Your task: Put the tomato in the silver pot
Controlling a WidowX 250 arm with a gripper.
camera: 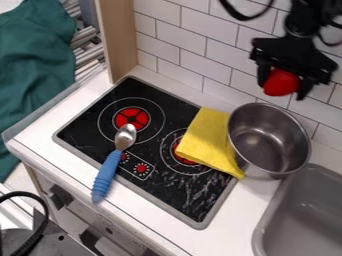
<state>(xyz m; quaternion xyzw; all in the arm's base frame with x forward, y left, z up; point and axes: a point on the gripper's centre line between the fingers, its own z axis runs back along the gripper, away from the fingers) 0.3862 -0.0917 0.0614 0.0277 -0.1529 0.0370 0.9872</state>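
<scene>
The black gripper (284, 82) hangs at the upper right, in front of the white tiled wall, with its fingers closed around the red tomato (280, 83). The tomato is held up in the air, above the silver pot as seen in the view and apart from it. The silver pot (261, 142) stands on the counter right of the stove, its open top facing up and its inside bare.
A yellow cloth (210, 140) lies over the right burner and touches the pot. On the black stove (165, 185) rests a spoon (108, 172) with a blue handle. The grey sink (304, 215) lies at the lower right, the tiled wall (184, 65) behind.
</scene>
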